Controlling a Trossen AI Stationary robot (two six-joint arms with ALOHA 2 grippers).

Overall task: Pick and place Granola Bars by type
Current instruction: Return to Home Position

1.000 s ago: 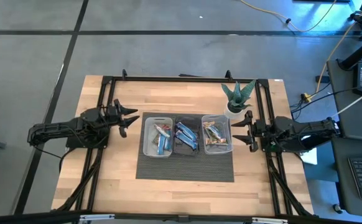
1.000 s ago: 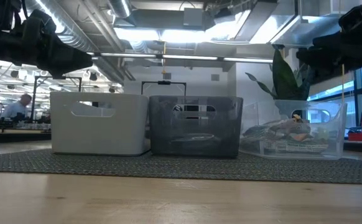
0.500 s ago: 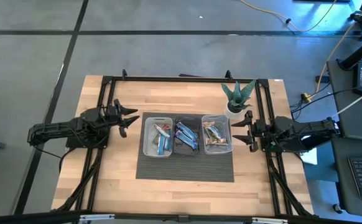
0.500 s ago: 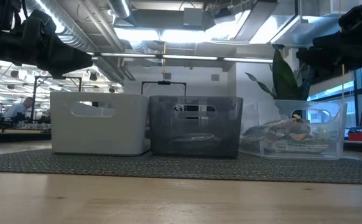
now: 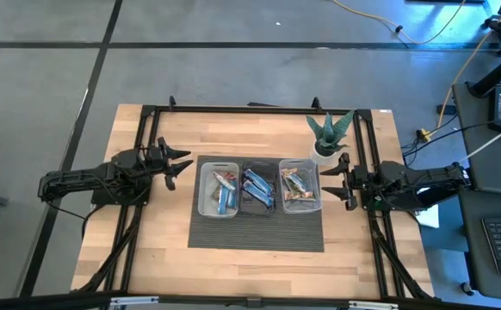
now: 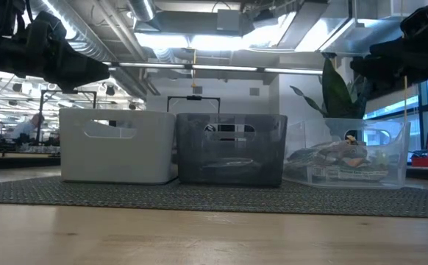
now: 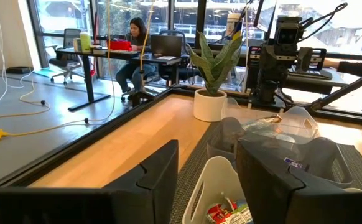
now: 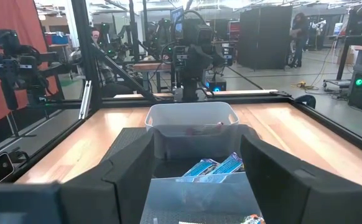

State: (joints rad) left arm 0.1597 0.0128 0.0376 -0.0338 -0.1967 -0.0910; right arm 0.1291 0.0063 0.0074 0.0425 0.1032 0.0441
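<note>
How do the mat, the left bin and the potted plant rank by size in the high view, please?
1. The mat, clearly largest.
2. The left bin and the potted plant look alike: its leaf spread roughly matches the bin's footprint.

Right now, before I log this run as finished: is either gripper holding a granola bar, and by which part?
Nothing is held. The left gripper and the right gripper are both open and empty, flanking the bins.

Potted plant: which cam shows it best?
Left wrist view: the potted plant shows whole, pot and leaves, side-on. High view sees only its top; low view mostly leaves beyond the clear bin; right wrist view misses it.
</note>
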